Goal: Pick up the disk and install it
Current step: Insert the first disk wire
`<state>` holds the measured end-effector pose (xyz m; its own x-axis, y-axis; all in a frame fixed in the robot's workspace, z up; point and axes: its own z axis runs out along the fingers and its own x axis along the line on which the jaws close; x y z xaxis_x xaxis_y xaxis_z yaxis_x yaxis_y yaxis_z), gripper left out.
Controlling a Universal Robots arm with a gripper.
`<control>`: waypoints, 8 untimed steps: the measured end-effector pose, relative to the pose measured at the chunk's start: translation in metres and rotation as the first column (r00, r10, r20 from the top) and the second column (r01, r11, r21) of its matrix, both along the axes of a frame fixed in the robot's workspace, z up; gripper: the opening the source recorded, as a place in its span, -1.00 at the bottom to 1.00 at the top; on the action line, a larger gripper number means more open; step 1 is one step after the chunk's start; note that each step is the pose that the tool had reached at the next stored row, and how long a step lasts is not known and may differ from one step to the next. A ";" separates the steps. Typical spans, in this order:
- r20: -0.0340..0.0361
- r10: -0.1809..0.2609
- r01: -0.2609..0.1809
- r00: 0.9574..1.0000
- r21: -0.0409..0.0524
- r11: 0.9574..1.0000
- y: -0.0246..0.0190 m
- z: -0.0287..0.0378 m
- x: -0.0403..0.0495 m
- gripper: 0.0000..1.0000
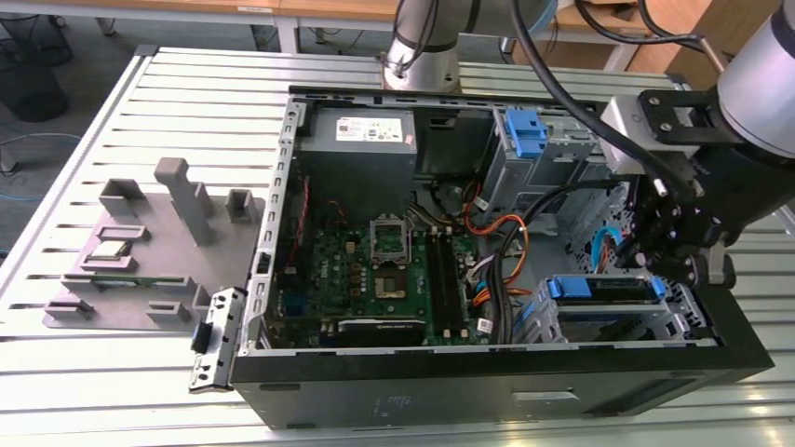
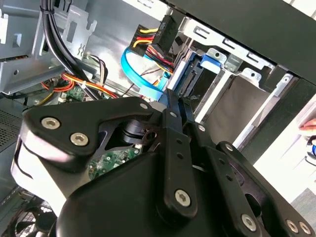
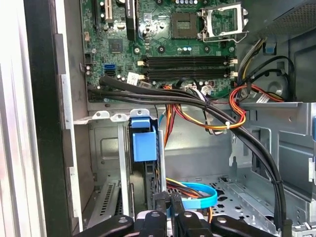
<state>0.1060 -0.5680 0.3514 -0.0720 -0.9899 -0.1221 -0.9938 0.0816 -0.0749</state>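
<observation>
Disk (image 1: 605, 289): you find it at the lower right of the exterior view. It sits in the metal drive cage (image 1: 621, 326) inside the open computer case (image 1: 497, 386), with blue rails along its edges. In the first wrist view its blue tab (image 3: 144, 143) stands in a slot of that cage.
Gripper (image 3: 169, 201): it hangs inside the case on the exterior view's right, just above and beside the disk's cage.
Fingers (image 3: 177, 203): they are drawn together with only a sliver between the tips. You see nothing clamped in them, and you cannot tell whether they touch the disk.
Blue cable (image 3: 200, 197): it loops over the case floor, close by the fingertips.
Black cable bundle (image 3: 197, 101): it runs across between the motherboard and the cage.
Motherboard (image 1: 372, 270): it lies flat in the middle of the case.
Power-supply box (image 1: 360, 140): grey with a white sticker, in the case's upper part in the exterior view.
Spare blue bracket (image 1: 527, 130): it stands upright, upper right of centre, well apart from the disk.
Counter (image 1: 125, 391): slatted, and it carries the case.
Grey fixture (image 1: 137, 251): it rests on the counter at the exterior view's left, beside the case.
</observation>
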 end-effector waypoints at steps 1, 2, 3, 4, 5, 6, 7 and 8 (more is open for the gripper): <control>0.004 0.000 0.000 1.000 0.001 1.000 -0.0004 -0.0005 -0.0008 -0.68; 0.006 0.000 0.000 1.000 0.001 1.000 -0.0005 -0.0005 -0.0012 -0.68; 0.006 0.000 0.000 1.000 0.001 1.000 -0.0005 -0.0005 -0.0012 -0.68; 0.006 0.000 0.000 1.000 0.001 1.000 -0.0005 -0.0005 -0.0012 -0.68; 0.006 0.000 0.000 1.000 0.001 1.000 -0.0005 -0.0005 -0.0012 -0.68; 0.006 0.000 0.000 1.000 0.001 1.000 -0.0006 -0.0006 -0.0012 -0.68; 0.006 0.000 0.000 1.000 0.001 1.000 -0.0014 -0.0007 -0.0013 -0.68; 0.007 0.000 0.000 1.000 0.001 1.000 -0.0023 -0.0010 -0.0013 -0.68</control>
<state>0.1047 -0.5703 0.3505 -0.0709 -0.9898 -0.1239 -0.9933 0.0813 -0.0816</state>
